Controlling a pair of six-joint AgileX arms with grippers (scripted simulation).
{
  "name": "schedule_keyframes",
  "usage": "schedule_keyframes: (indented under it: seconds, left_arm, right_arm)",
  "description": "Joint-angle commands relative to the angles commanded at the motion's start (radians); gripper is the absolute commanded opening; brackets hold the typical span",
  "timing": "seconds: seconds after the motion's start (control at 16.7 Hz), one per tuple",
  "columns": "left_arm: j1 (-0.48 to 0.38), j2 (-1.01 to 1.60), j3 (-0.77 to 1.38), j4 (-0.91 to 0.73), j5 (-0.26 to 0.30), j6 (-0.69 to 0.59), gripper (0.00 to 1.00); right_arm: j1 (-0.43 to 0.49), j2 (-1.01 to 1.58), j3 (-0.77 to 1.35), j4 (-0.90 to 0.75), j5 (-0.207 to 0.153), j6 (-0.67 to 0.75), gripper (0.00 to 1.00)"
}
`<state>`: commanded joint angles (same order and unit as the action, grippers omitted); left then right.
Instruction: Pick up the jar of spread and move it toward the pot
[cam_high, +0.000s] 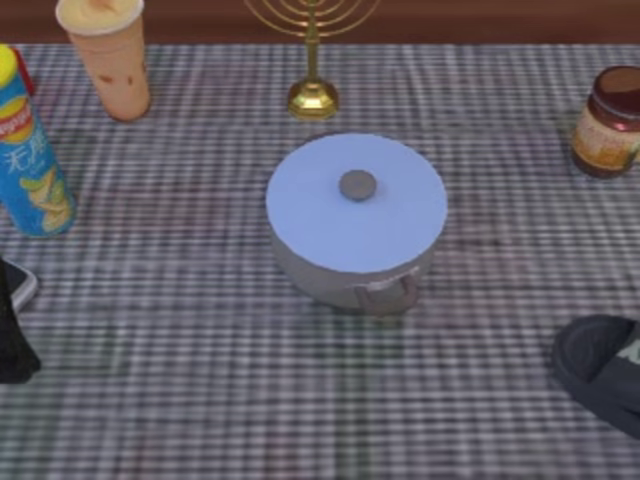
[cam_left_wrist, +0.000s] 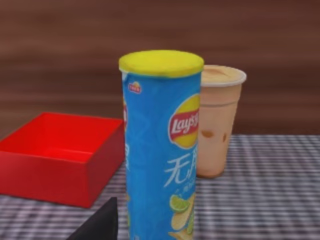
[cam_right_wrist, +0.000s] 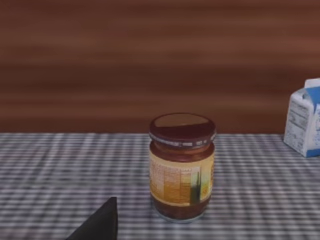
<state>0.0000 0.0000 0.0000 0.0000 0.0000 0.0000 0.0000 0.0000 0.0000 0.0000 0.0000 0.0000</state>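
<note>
The jar of spread (cam_high: 606, 122) stands upright at the far right of the table, with a dark reddish-brown lid and a yellow-tan label; the right wrist view shows the jar (cam_right_wrist: 182, 166) straight ahead and some way off. In the middle of the table sits the pot (cam_high: 355, 225), grey metal with a flat pale blue-lilac lid, a small grey knob and a side handle facing the front edge. My right gripper (cam_high: 600, 370) rests near the front right, well short of the jar and holding nothing. My left gripper (cam_high: 12, 325) is parked at the left edge.
A blue crisp tube (cam_high: 30, 150) stands at the left, a tall orange cup (cam_high: 108, 55) at the far left and a gold candle holder (cam_high: 313, 60) behind the pot. A red box (cam_left_wrist: 60, 155) shows beyond the tube and a milk carton (cam_right_wrist: 304, 117) right of the jar.
</note>
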Motion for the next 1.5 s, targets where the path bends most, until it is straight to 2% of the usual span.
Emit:
schedule_keyframes:
  seconds: [0.3,0.66,0.96,1.5]
  left_arm:
    - [0.0,0.0,0.0,0.0,0.0,0.0,1.0]
    - [0.0,0.0,0.0,0.0,0.0,0.0,1.0]
    - [0.0,0.0,0.0,0.0,0.0,0.0,1.0]
    - [0.0,0.0,0.0,0.0,0.0,0.0,1.0]
  right_arm:
    - [-0.005,0.055,0.038,-0.046,0.003,-0.002,1.0]
    - [-0.029,0.405,0.32,-0.308,0.017,-0.013,1.0]
    - [-0.046,0.832,0.746,-0.581,0.023,-0.035,1.0]
    - [-0.051,1.703,1.739,-1.012,0.009,-0.1,1.0]
